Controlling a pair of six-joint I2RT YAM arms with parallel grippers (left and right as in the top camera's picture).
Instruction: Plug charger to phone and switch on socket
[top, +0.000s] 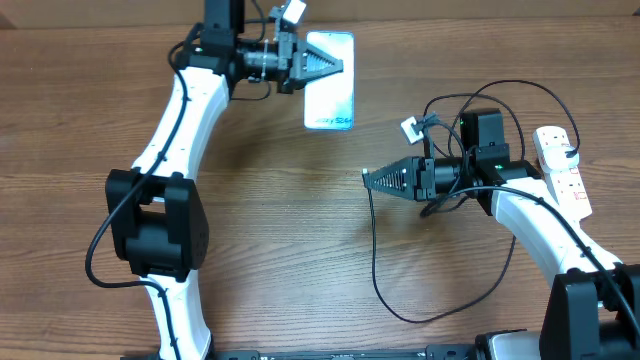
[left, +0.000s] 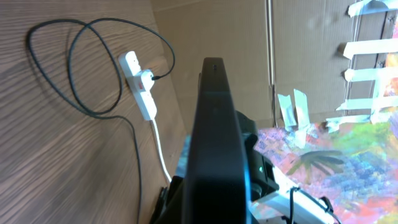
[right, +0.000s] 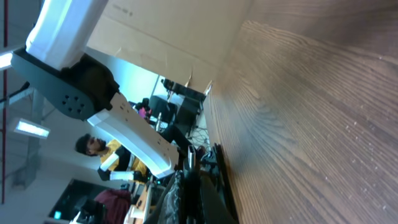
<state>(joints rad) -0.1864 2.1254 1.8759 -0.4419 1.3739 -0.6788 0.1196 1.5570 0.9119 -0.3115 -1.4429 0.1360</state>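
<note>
On the left, the left gripper (top: 340, 66) is seen pointing to the right, its fingers pressed together with the phone pinched between them. In the overhead view it overlaps the upper end of the phone (top: 332, 100). The phone is held up in the air by the left gripper, its cyan screen lit and facing up. No cable is seen at any of its edges.

Near the middle, the right gripper (top: 366, 177) is pointed to the left, with its fingers likewise drawn together. It is held well apart from the phone. The end of the black cable is gripped in it, and little of its fingers is shown in its own wrist view. The charger (top: 373, 250) is seen hanging from this gripper's tip and then looping widely toward the near edge and back to the right.

At the far right, the socket (top: 562, 170) is laid along the table edge. In the left wrist view a white adapter is shown seated in it, with the black cable leading away. The mains end is therefore judged to be done. The position of the switch cannot be made out. Two steps are judged to be left: the plug tip is to be brought to the phone and inserted, and the socket is to be switched on.
</note>
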